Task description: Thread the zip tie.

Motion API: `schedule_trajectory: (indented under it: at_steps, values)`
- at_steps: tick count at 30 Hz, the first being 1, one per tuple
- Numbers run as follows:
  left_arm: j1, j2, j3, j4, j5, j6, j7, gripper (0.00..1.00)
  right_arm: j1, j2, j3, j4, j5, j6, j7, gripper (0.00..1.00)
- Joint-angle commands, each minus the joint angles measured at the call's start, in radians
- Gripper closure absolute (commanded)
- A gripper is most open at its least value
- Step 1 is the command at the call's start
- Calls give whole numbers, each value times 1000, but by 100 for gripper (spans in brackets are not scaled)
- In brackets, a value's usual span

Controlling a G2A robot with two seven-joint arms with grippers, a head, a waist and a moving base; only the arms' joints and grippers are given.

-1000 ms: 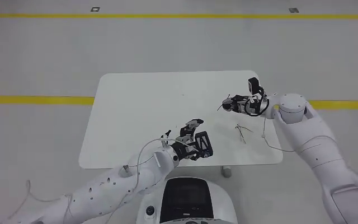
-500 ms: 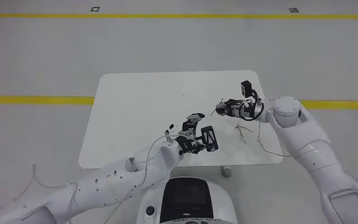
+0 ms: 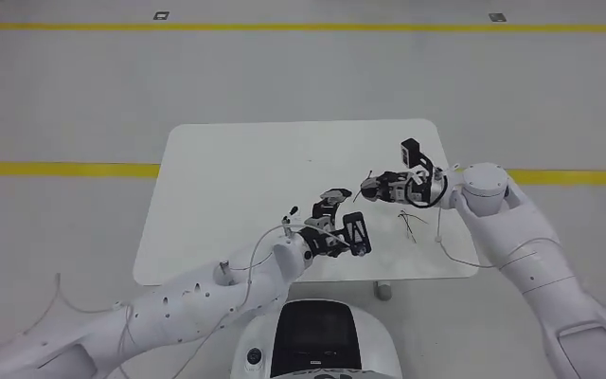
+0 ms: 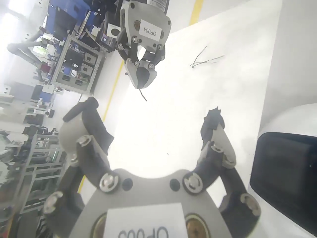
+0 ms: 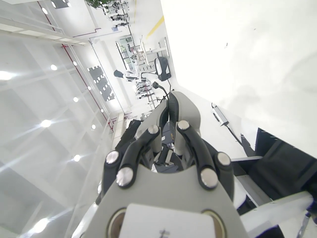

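Closer together now, the right gripper [image 4: 141, 80] pinches the tie [image 4: 143, 95] and the left gripper [image 4: 151, 112] gapes wide. Little of the tie pokes out, so a grab may knock it loose.

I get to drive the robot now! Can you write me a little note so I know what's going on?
Left gripper: open, empty, above the table, facing the right one.
Right gripper: shut on a zip tie; a thin end sticks out of its tips toward the left gripper.
Spare ties: loose on the table near the right arm.
Done: one tie picked up.
Left: no threading yet. Probably the left gripper takes the free end first.
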Motion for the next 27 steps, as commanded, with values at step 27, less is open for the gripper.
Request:
schedule_trajectory:
  at_steps: [27]
  values:
    - [-41, -9, 16, 70, 0, -46, 137, 0, -35, 12, 46, -10, 26, 17, 88, 100]
